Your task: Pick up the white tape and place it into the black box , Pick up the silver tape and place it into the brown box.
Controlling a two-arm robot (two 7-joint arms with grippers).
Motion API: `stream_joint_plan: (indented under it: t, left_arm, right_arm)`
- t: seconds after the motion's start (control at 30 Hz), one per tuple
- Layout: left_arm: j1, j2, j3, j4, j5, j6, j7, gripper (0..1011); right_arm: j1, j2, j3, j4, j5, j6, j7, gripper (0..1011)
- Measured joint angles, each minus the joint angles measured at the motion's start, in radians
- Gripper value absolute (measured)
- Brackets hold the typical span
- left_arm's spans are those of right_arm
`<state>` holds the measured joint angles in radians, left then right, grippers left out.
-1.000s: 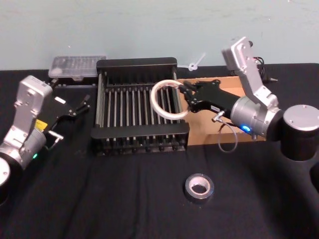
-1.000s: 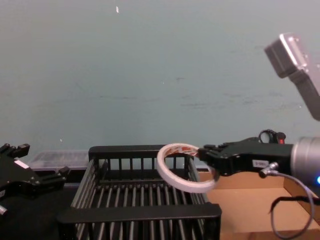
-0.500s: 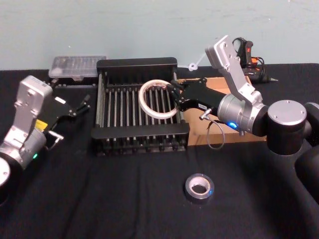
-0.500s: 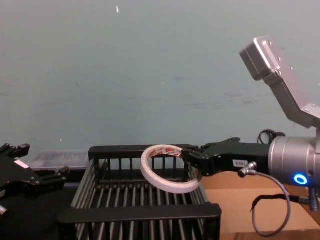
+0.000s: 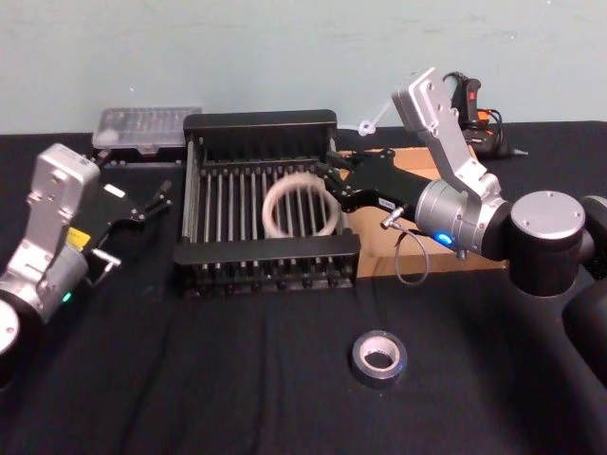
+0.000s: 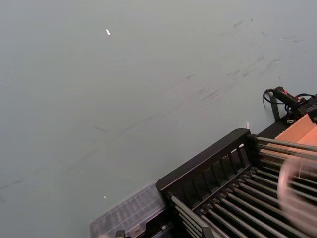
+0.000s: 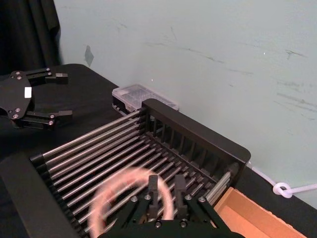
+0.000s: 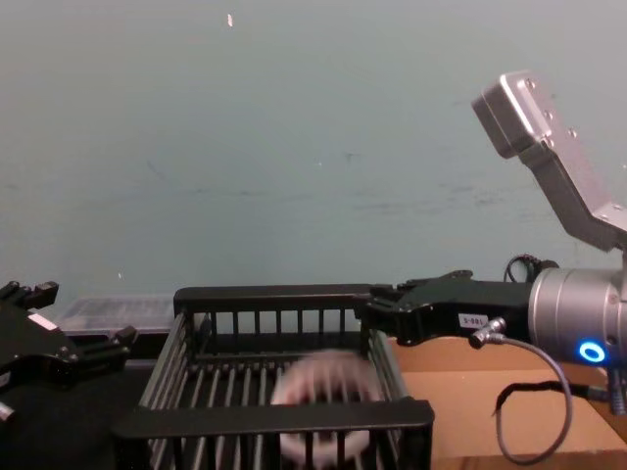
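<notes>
The white tape sits mid-frame inside the black crate, just left of our right gripper, whose fingers are spread and hold nothing.

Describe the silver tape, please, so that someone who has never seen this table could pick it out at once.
Start at the black box at the back of the black table, then come towards the table's near edge. The silver tape lies flat on the cloth there, alone. It is a small, thick grey roll, unlike the wider, thin white tape in the black box.
</notes>
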<state>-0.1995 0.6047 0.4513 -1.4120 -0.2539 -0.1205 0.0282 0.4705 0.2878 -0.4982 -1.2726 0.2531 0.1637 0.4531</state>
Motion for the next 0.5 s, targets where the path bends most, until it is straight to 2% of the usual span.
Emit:
stream_joint_plan:
  t: [0.1, 0.23, 0.33, 0.43, 0.5]
  left_arm:
    - [0.0, 0.0, 0.0, 0.0, 0.0, 0.0, 0.0, 1001]
    - [0.0, 0.0, 0.0, 0.0, 0.0, 0.0, 0.0, 1002]
    - [0.0, 0.0, 0.0, 0.0, 0.0, 0.0, 0.0, 1001]
    - [0.0, 0.0, 0.0, 0.0, 0.0, 0.0, 0.0, 1001]
    - [0.0, 0.0, 0.0, 0.0, 0.0, 0.0, 0.0, 1002]
  right_arm:
    - [0.0, 0.0, 0.0, -0.001, 0.0, 0.001, 0.0, 257]
    - [-0.001, 0.001, 0.001, -0.002, 0.001, 0.001, 0.0, 426]
    - [-0.001, 0.001, 0.001, -0.002, 0.001, 0.001, 0.0, 486]
    - [-0.001, 0.001, 0.001, -0.002, 0.002, 0.002, 0.0, 626]
    - [-0.001, 0.001, 0.001, -0.002, 0.002, 0.002, 0.0, 671]
